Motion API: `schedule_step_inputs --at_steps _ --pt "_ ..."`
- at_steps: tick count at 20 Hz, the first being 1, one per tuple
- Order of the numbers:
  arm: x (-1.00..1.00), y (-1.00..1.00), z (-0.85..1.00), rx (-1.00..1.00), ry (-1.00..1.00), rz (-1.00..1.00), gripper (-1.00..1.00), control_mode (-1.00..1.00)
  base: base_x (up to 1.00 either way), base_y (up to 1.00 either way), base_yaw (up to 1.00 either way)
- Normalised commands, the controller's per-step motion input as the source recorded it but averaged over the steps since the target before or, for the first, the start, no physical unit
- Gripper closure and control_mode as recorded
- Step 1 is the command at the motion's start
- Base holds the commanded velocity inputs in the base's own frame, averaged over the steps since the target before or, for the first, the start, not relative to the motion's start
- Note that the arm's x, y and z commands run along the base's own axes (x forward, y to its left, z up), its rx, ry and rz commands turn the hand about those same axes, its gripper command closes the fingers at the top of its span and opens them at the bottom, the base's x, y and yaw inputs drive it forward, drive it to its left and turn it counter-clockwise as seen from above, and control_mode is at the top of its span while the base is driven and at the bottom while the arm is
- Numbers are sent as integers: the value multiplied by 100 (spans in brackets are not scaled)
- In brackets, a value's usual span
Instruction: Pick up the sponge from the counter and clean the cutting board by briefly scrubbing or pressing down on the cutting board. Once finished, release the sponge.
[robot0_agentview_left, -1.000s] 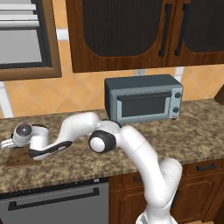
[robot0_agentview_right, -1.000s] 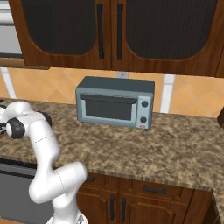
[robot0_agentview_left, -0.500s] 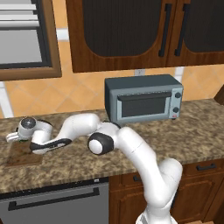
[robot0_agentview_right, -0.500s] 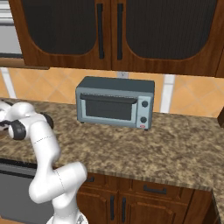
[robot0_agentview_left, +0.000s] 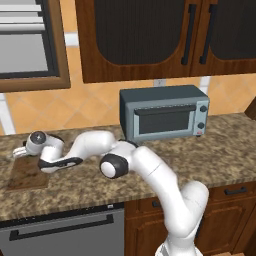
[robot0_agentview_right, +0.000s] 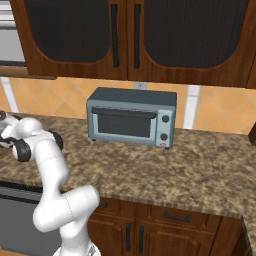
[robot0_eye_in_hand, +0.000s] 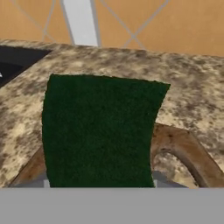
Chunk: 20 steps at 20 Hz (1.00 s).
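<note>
Left of the toaster oven (robot0_agentview_left: 164, 112), well apart from it along the counter (robot0_agentview_left: 215, 150), the gripper (robot0_agentview_left: 22, 151) hangs over the far end of the cutting board (robot0_agentview_left: 27, 174), its jaws clamped on the sponge (robot0_eye_in_hand: 98, 131). Seen from the hand, the dark-green sponge stands close before the camera, above the board's handle tab (robot0_eye_in_hand: 179, 146), with granite beyond it.

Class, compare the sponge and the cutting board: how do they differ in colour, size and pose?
The sponge is dark green; the cutting board is brown wood. The sponge is far smaller than the board. The sponge is held above the counter; the board lies flat on it. Both are rectangular.
</note>
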Motion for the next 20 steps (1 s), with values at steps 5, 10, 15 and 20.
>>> schedule_step_inputs --at_steps 5,10,15,20 --pt "-43 0 5 1 0 0 100 -100 0 0 0" --pt "-90 -28 24 7 -1 0 100 -100 0 0 0" --pt "-96 -49 19 5 0 0 100 -100 0 0 0" --pt "-87 -57 15 2 0 0 100 -100 0 0 0"
